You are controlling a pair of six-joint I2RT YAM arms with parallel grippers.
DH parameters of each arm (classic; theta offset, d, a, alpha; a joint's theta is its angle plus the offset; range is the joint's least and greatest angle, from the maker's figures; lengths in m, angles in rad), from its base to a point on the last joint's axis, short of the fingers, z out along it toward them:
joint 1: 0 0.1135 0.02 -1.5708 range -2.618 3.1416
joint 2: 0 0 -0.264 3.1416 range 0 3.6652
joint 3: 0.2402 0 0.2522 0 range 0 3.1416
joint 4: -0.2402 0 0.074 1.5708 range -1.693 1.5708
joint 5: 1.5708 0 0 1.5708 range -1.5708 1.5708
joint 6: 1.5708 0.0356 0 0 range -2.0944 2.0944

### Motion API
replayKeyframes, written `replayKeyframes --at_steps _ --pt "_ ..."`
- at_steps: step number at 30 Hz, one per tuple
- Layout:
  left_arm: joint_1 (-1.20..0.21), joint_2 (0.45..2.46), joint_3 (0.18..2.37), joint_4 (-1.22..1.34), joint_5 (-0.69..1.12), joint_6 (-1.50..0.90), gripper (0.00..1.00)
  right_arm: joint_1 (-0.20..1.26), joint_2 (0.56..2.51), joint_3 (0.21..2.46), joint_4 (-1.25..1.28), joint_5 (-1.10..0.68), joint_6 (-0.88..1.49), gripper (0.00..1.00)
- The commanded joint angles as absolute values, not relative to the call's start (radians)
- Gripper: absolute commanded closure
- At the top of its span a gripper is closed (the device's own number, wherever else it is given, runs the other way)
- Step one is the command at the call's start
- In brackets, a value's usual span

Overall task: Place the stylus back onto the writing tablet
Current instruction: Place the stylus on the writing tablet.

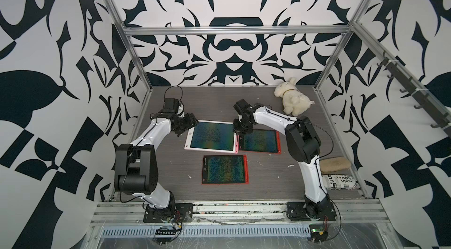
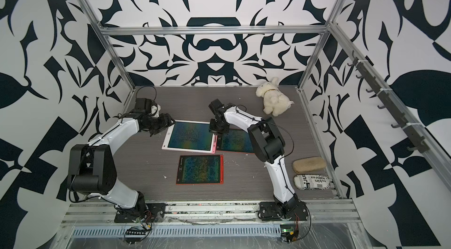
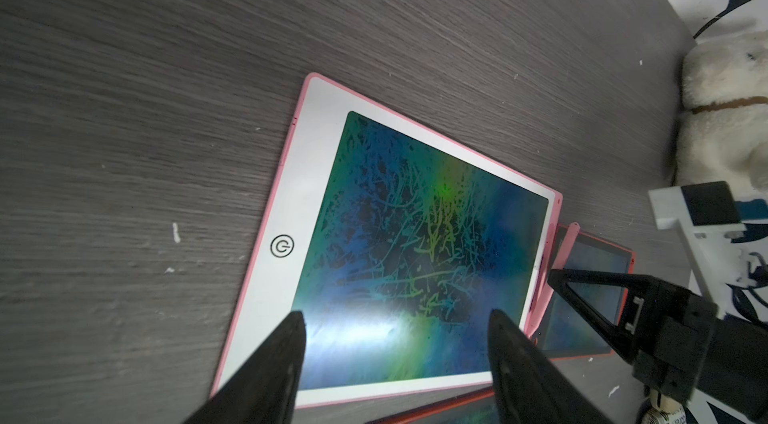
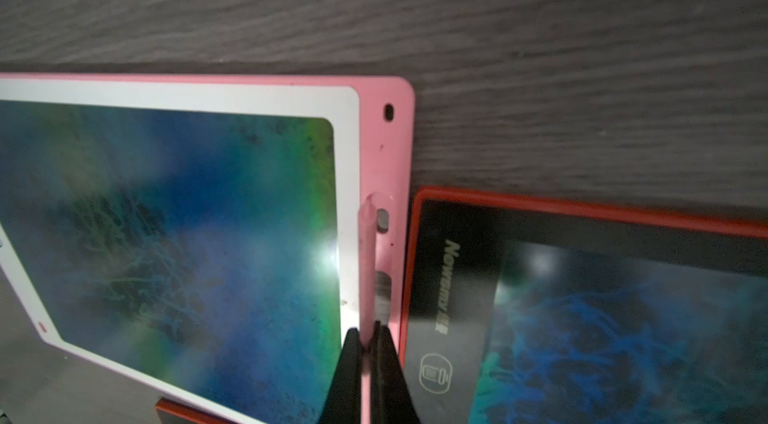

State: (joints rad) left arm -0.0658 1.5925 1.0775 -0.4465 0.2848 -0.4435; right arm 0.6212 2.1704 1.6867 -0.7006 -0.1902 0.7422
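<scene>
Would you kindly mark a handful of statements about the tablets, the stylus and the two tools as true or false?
1. Two red tablets, one nearer and one farther, lie on the table. True.
2. The right tool grips the pink stylus. True.
3. The stylus lies over a red screen. False: it runs along the side rail of the pink tablet.
4. The left tool holds something. False: its fingers stand apart, empty, above the pink tablet.
5. The plush toy sits on a tablet. False: it lies on the table, apart from them.
</scene>
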Motion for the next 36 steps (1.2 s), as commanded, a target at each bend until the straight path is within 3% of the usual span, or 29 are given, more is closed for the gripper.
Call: replayKeyframes --at_steps 1,14,36 --pt "-0.063 1.627 1.107 -0.469 0.292 -0.430 0.29 0.615 2.164 1.728 -0.729 -0.186 0.742 1.00" --pt "-0.063 1.650 1.114 -0.480 0.294 -0.430 0.29 0.615 2.180 1.735 -0.740 -0.183 0.727 1.00" --pt "-0.063 1.655 1.114 -0.487 0.285 -0.434 0.29 0.614 2.172 1.742 -0.756 -0.190 0.694 0.78"
